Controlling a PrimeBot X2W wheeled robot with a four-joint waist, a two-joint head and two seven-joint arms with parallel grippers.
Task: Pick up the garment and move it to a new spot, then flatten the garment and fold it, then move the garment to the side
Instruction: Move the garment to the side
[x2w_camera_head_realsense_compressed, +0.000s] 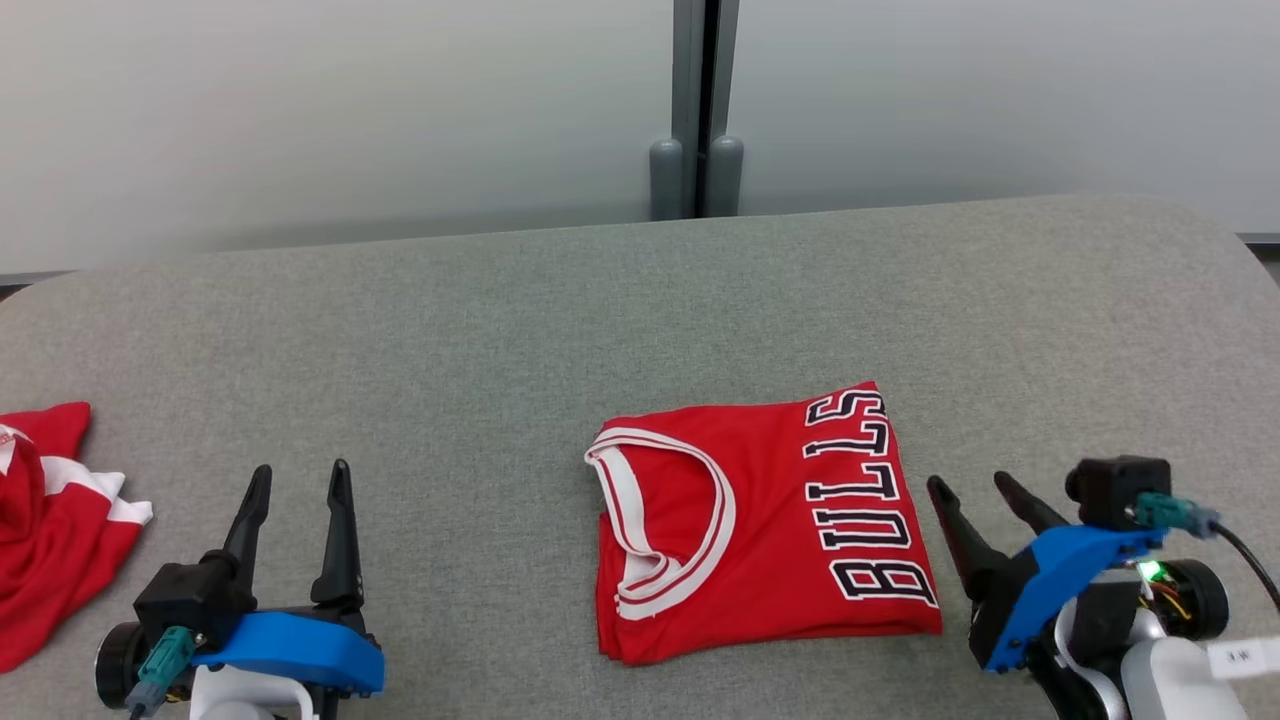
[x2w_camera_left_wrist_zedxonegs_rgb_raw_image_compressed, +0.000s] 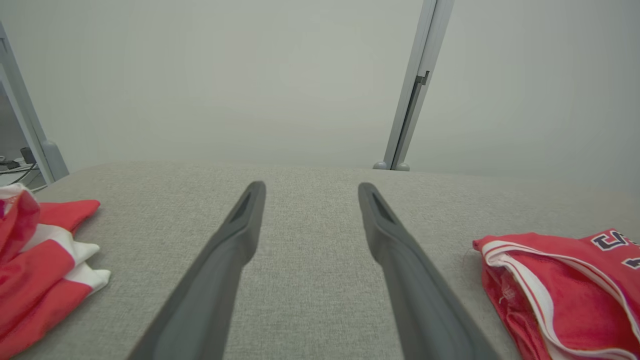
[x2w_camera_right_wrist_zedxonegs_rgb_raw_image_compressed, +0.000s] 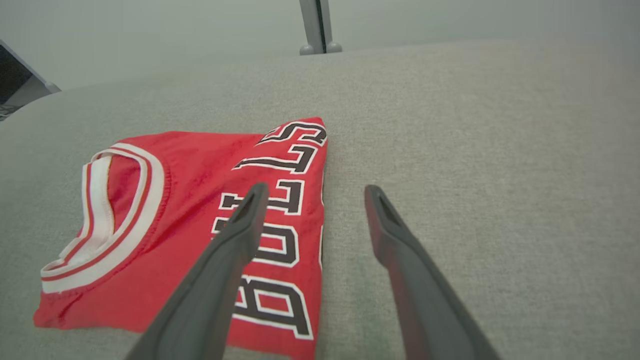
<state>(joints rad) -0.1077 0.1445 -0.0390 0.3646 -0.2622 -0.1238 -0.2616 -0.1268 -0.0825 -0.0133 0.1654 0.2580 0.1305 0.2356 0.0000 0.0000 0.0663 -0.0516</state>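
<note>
Low, 2 arms (x2w_camera_head_realsense_compressed: 290, 650) (x2w_camera_head_realsense_compressed: 1060, 580) flank jersey (x2w_camera_head_realsense_compressed: 760, 520), jaws wide.

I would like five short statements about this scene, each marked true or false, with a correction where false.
1. The red jersey lies folded on the grey table. True.
2. The right end effector is shut on the jersey. False: it is open, holding nothing.
3. The left end effector is open and empty. True.
4. The jersey's lettering reads LAKERS. False: it reads BULLS.
5. A second red garment lies crumpled at the table's left. True.
</note>
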